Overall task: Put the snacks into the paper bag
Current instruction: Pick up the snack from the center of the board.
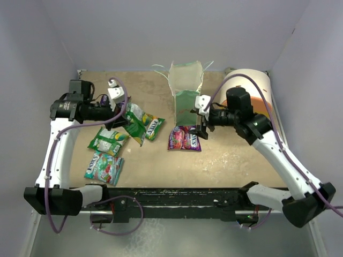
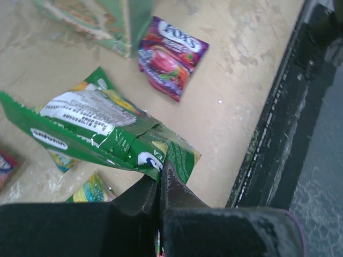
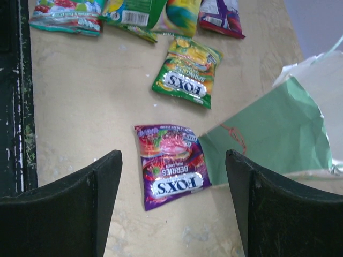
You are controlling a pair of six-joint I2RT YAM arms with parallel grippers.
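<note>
Nearest me, the black rail [image 1: 177, 195] marks the surface [image 1: 230, 160] edge. Just past it a teal packet [image 1: 103, 167] lies flat on the left, with a green-yellow packet [image 1: 109, 141] beside it. The front middle and front right of the sandy, scuffed top are bare, so I have room to move there.

My left end effector [image 2: 159, 179] is clamped tight on the corner of a green packet [image 2: 102, 128], whose glossy foil is creased at the pinch.

Further in, a purple packet [image 3: 170, 163] lies flat, its corner against the foot of the paper bag [image 1: 186, 88]. My right end effector [image 1: 201, 127] hangs over it with jaws spread wide, holding nothing.

The bag stands upright with its crumpled mouth open; I cannot tell what is inside. A white cylinder [image 1: 254, 88] sits in the far right corner.
</note>
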